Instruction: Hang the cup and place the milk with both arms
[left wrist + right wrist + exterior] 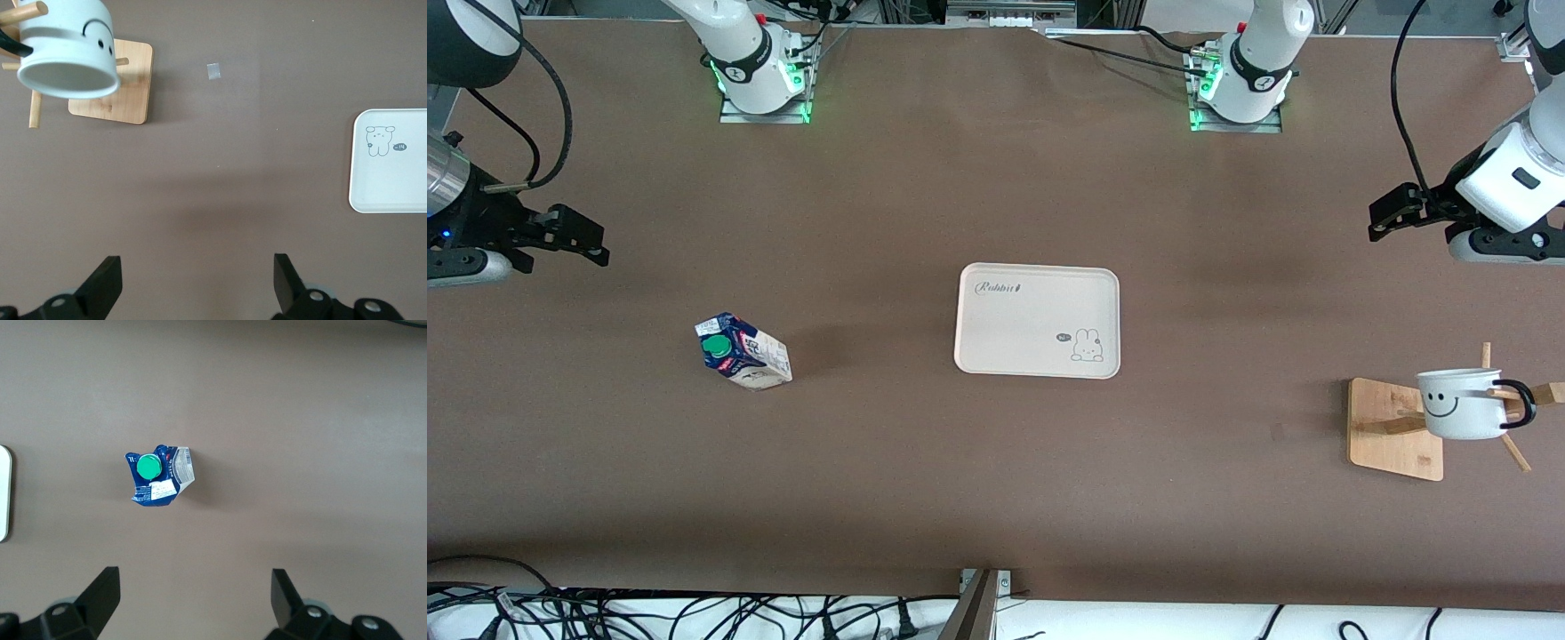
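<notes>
Cup [1460, 405] already hangs on the wooden rack [1394, 430]; milk [743, 352] stands toward the right arm's end — we judge placing remains. Right gripper [574, 236] and left gripper [1392, 213] spread, empty — next, reach the carton.

The left gripper [1380, 216] hangs in the air over the tabletop [996, 480] at the left arm's end, with its fingers [107, 283] spread wide and nothing between them. The right gripper [591, 240] hangs over the right arm's end, its fingers [103, 590] also spread wide and holding nothing. Both arms wait.
</notes>
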